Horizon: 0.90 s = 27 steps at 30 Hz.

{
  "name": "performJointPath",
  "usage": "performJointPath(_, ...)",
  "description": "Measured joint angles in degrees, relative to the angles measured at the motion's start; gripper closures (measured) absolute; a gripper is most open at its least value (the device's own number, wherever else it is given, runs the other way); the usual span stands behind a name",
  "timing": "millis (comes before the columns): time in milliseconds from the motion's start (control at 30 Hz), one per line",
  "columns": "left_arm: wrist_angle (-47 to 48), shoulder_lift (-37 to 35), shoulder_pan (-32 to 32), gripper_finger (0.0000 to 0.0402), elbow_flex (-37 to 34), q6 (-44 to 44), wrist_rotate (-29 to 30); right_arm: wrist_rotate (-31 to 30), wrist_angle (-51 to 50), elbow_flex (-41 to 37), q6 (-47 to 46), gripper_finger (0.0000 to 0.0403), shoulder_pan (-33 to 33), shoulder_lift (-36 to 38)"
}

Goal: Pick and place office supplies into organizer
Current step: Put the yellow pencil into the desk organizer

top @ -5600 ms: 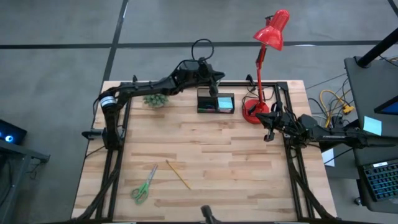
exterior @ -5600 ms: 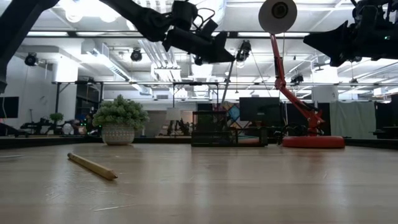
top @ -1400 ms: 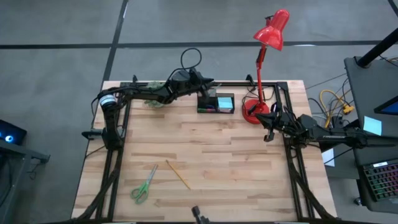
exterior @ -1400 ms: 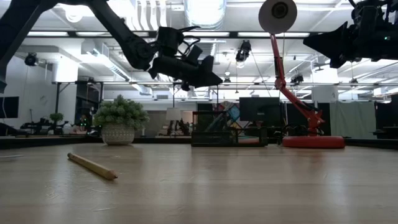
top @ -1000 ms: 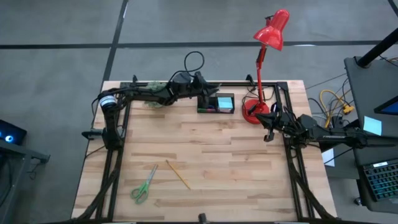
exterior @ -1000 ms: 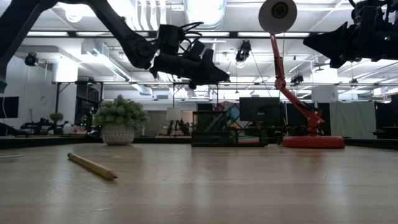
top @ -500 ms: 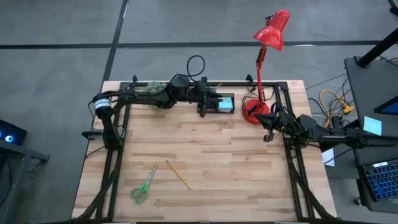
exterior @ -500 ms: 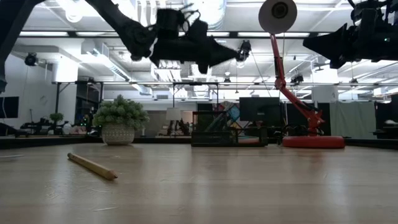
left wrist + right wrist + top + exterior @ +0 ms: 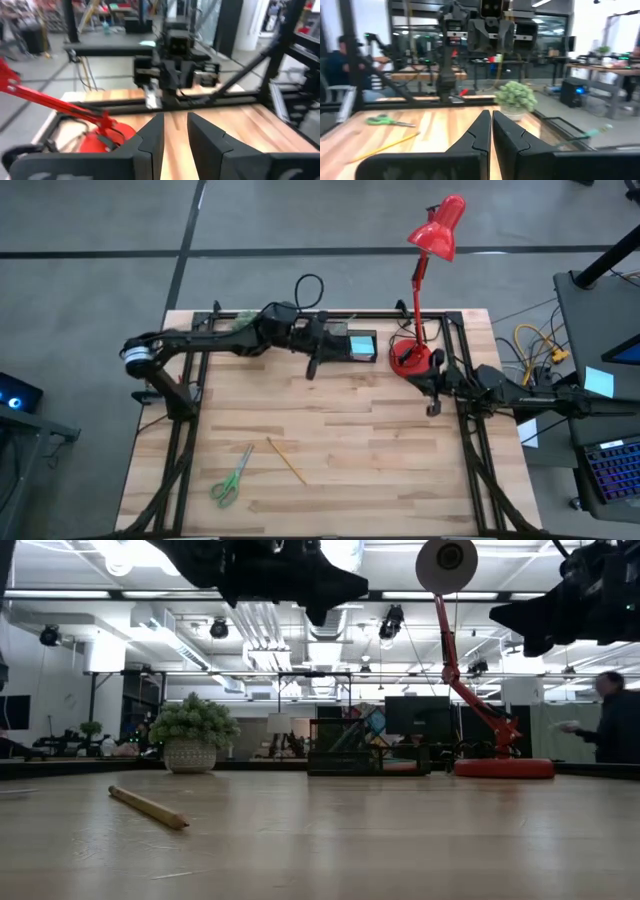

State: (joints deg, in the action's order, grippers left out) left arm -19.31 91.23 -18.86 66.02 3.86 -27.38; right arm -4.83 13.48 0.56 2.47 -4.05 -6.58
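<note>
Left gripper [image 9: 312,366] hung high over the table's far side, just in front of the black organizer [image 9: 347,346]. In its wrist view the fingers [image 9: 150,137] stood a narrow gap apart with nothing between them. So empty, partly open.

Right gripper [image 9: 432,406] was at the right edge, near the red lamp's base [image 9: 408,357]. Its fingers [image 9: 480,132] were pressed together, nothing held. That arm was moving slowly.

The organizer sat at the far edge between the potted plant [image 9: 191,730] and the lamp base. It already held something light blue [image 9: 361,342]; I couldn't sort out the rest of what was in it.

Still loose on the table:
- green-handled scissors [image 9: 232,477], near-left area
- yellow pencil [image 9: 286,460], just right of the scissors, lying diagonal and apart from them

Both were well away from the organizer. In the low view the pencil [image 9: 148,807] lay flat on the wood.

My read: the left arm was between items, with no pick in hand. Task looked partly done, with those two pieces left.

The next move would call for swinging the left arm to the near side, turning the wrist to line up across the pencil or the scissors, opening wider and dropping to table height. Both lie flat and thin, so the fingertips would have to get right down to the wood. The pencil could roll when nudged.
</note>
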Motion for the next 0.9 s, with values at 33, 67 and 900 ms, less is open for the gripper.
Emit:
performJointPath(33,1.84,-0.90,0.47,0.0331,0.00,0.12,0.02,0.89,0.01,0.00,-0.09,0.0394,0.00,0.04)
performJointPath(67,3.76,-1.68,0.95,0.0331,0.00,0.68,0.00,1.42,0.00,0.00,-0.09,0.0394,0.02,0.06)
performJointPath(900,37.73,-11.47,9.51,0.0331,-0.04,7.51,0.26,1.76,0.33,0.00,1.21,0.0394,0.00,0.06)
